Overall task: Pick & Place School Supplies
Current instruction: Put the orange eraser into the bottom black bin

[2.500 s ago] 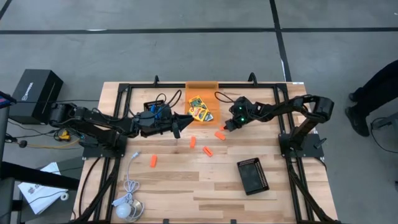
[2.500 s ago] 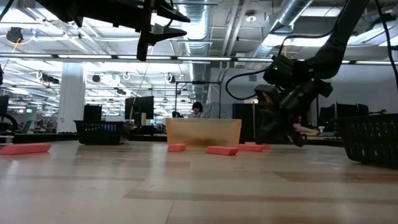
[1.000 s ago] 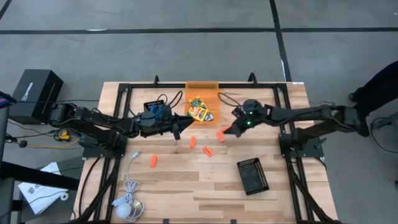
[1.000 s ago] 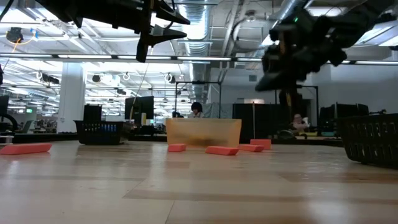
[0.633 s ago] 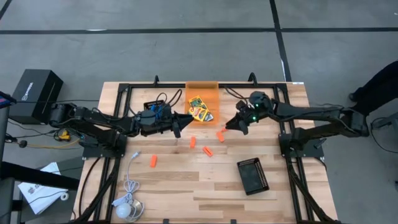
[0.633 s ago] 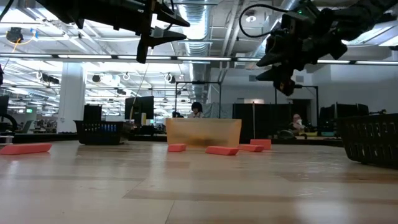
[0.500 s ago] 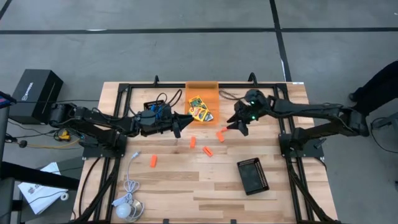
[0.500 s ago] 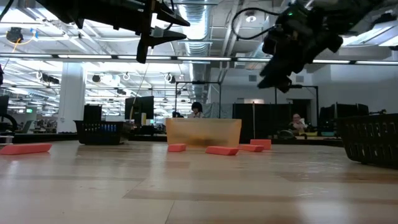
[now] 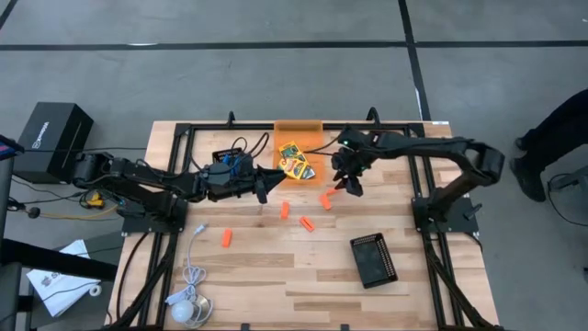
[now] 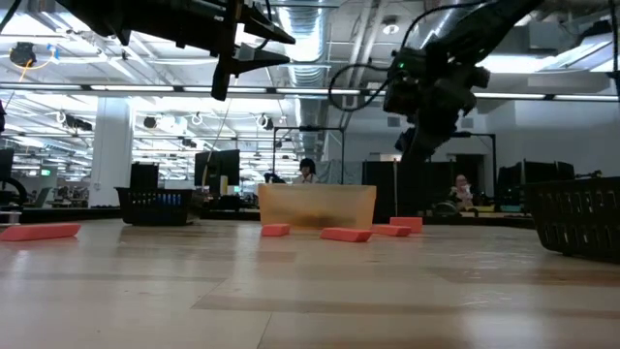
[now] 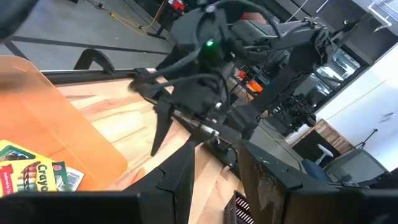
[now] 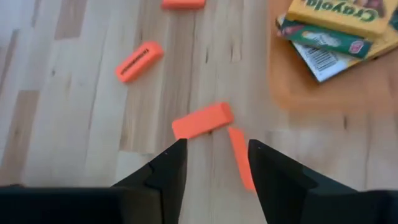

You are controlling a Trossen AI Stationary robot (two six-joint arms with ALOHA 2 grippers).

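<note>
**Both grippers empty over scattered orange pieces**

At the table's left, a white cable with a round puck [image 9: 188, 303] lies near the front edge. Next comes a lone short orange rectangular piece [image 9: 226, 238], its long axis running roughly front to back. The left gripper [image 9: 267, 182] hangs above the table just left of the orange translucent plastic bin [image 9: 299, 131]; its dark fingers [image 11: 181, 174] stand spread with nothing between them.

Inside the bin lie the yellow-and-green printed crayon boxes [image 9: 294, 161], overlapping, their long sides angled across the bin's length.

Near the table's middle sit two more orange pieces [image 9: 285, 211], the left one lengthwise front to back, the right one slanted. Just right of them, two further orange pieces [image 12: 203, 120] lie almost touching in a V, one steeply angled, the other slimmer and near crosswise.

The right gripper [image 9: 346, 179] hovers over that pair, beside the bin's corner, fingers [image 12: 163, 172] parted and holding nothing.

A black rectangular perforated tray [image 9: 373, 259] rests well apart, front right.
</note>
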